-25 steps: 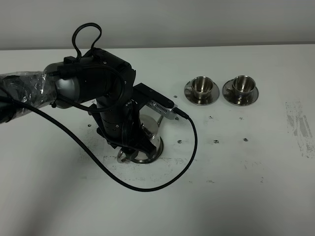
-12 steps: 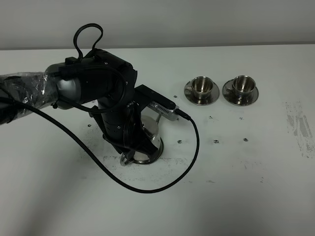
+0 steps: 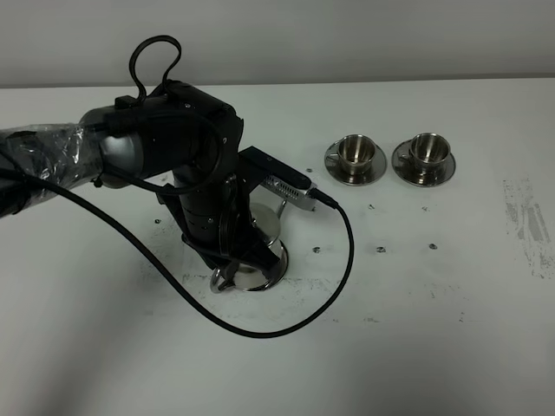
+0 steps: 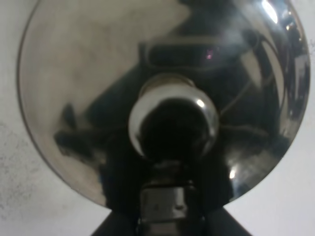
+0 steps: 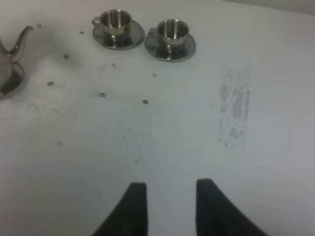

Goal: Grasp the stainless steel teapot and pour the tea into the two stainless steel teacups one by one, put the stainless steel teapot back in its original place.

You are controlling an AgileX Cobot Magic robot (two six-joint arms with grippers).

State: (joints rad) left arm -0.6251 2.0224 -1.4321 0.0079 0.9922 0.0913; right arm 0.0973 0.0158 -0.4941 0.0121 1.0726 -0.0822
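Left gripper [image 3: 240, 260] has eased lower over the stainless steel teapot [image 4: 69, 73].

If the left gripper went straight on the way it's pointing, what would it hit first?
Most likely the stainless steel teapot: its lid knob sits centred in the left wrist view, right ahead of the left gripper. Exact gap unclear.

no readable text, labels, brands, numbers or signs in any view

Teapot [image 4: 74, 73] of mirror-glossy steel — table [image 3: 434, 347] matt white, scuffed and speckled.
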